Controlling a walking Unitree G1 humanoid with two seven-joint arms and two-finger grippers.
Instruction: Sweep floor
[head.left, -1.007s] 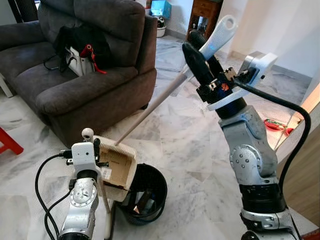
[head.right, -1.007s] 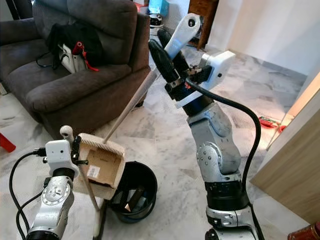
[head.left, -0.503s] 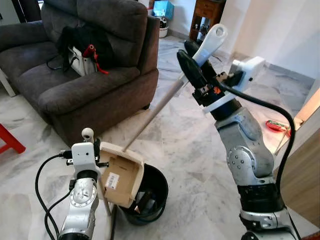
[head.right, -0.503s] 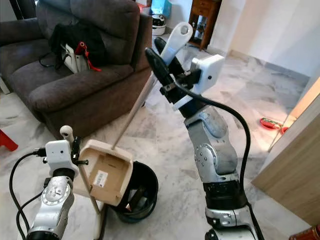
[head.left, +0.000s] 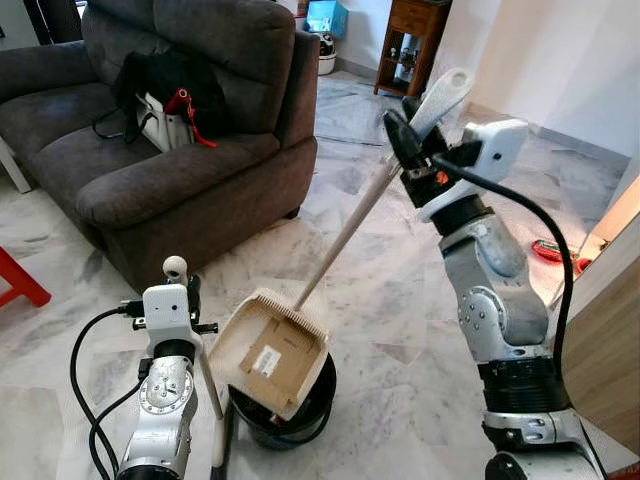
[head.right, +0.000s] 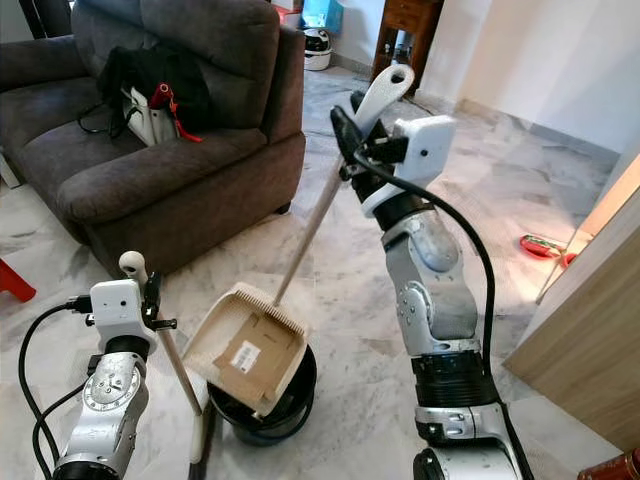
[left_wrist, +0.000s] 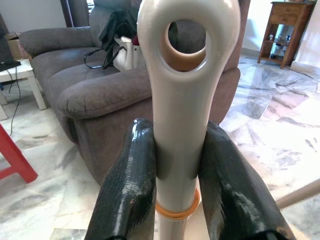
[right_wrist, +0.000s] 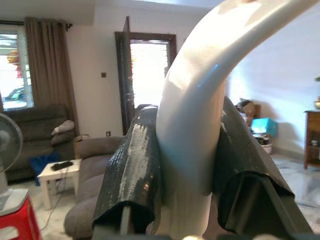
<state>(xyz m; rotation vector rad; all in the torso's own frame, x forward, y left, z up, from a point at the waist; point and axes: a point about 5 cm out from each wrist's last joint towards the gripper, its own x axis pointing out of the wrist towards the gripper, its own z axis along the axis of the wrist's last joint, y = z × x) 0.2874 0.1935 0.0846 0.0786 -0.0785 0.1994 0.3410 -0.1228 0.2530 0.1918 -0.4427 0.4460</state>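
My right gripper is raised at chest height, shut on the white looped grip of the dustpan handle. In the right wrist view the two black fingers clamp that white grip. The long pole slopes down to the beige dustpan, which lies tilted over the black bin with a label stuck inside it. My left gripper at the lower left is shut on the cream broom handle, whose end has a round hole. The broom stick runs down beside the bin.
A dark grey sofa with a black bag stands to the left and behind. A red stool is at the far left. A wooden panel flanks the right, with red items on the marble floor.
The dustpan has moved from the bin's left side to over the bin. My right gripper swung the handle to the right. The left arm has stayed put.
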